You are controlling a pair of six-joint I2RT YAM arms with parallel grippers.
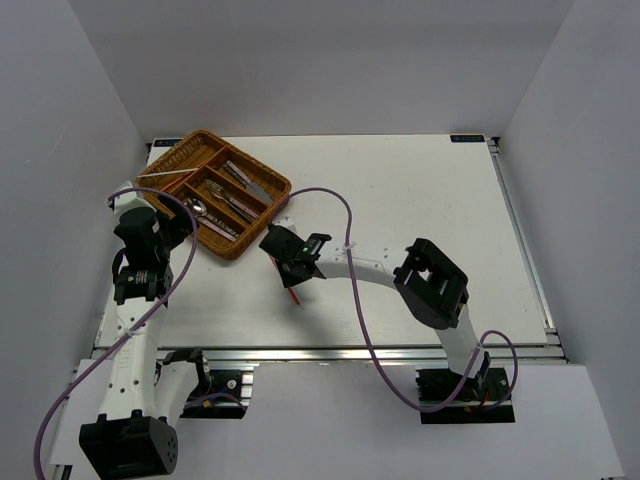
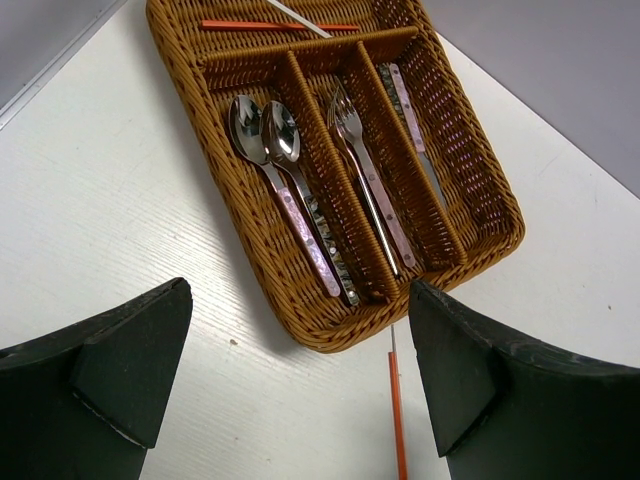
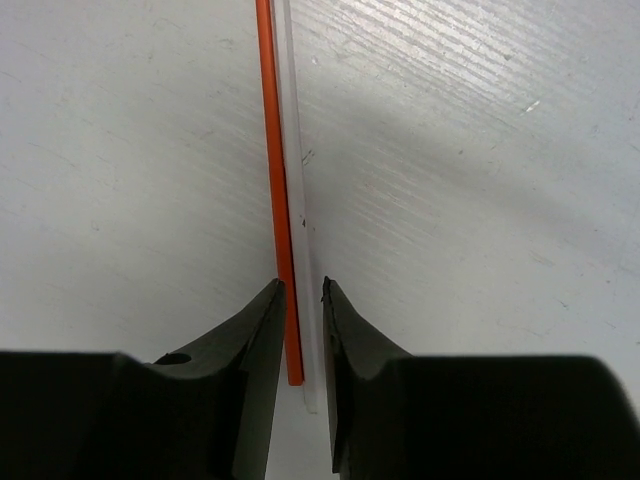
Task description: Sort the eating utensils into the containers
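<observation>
Closing right gripper on red chopstick and white chopstick together: lift level, carry to wicker tray at 10 o'clock, steer around wide-open left gripper.

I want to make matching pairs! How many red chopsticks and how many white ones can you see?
Red: 2, the sorted red chopstick and the unsorted red chopstick
White: 2, the sorted white chopstick and the unsorted white chopstick
Total: 4
</observation>
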